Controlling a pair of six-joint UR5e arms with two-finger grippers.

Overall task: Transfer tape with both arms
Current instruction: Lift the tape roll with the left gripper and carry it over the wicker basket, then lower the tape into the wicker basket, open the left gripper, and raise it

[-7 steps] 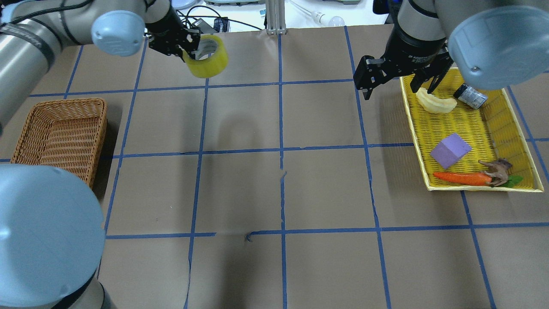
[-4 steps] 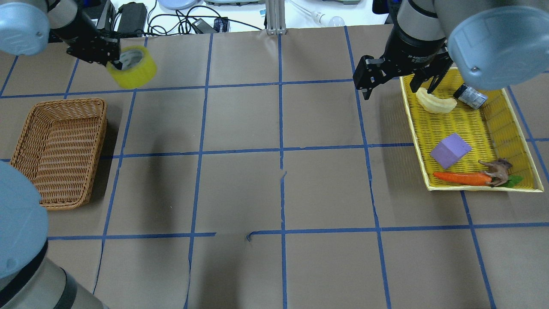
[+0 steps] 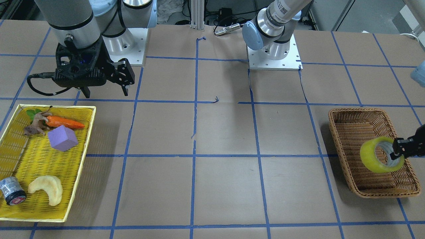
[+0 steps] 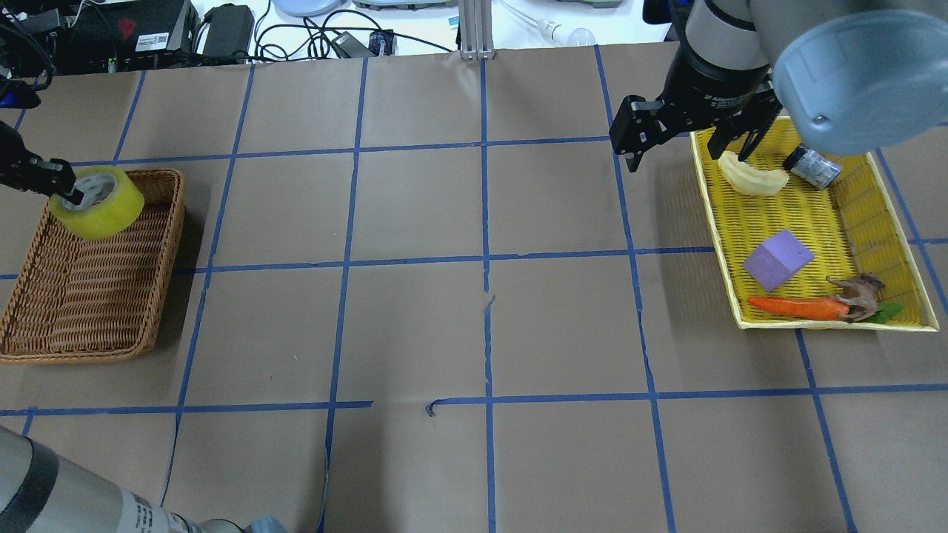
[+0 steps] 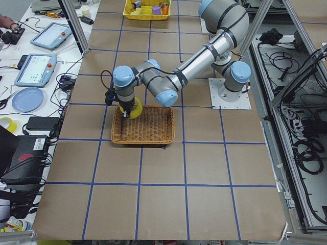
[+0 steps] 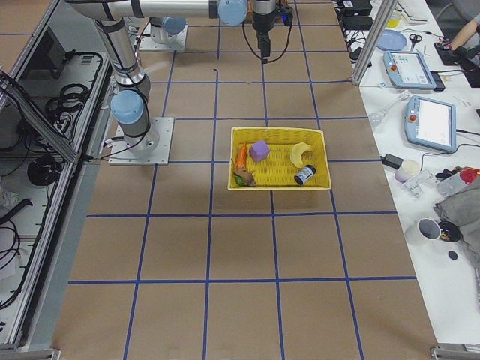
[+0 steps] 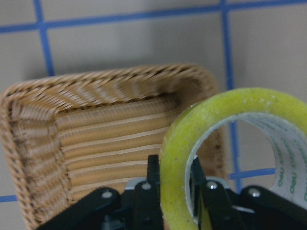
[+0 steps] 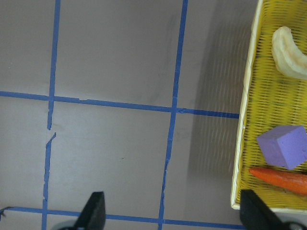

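Tape (image 4: pixel 100 209) in left tool's (image 4: pixel 73 195) grip

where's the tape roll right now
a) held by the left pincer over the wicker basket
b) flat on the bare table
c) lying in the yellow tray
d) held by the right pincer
a: the left pincer grips the yellow tape roll by its wall above the wicker basket, while the right pincer hangs open and empty.
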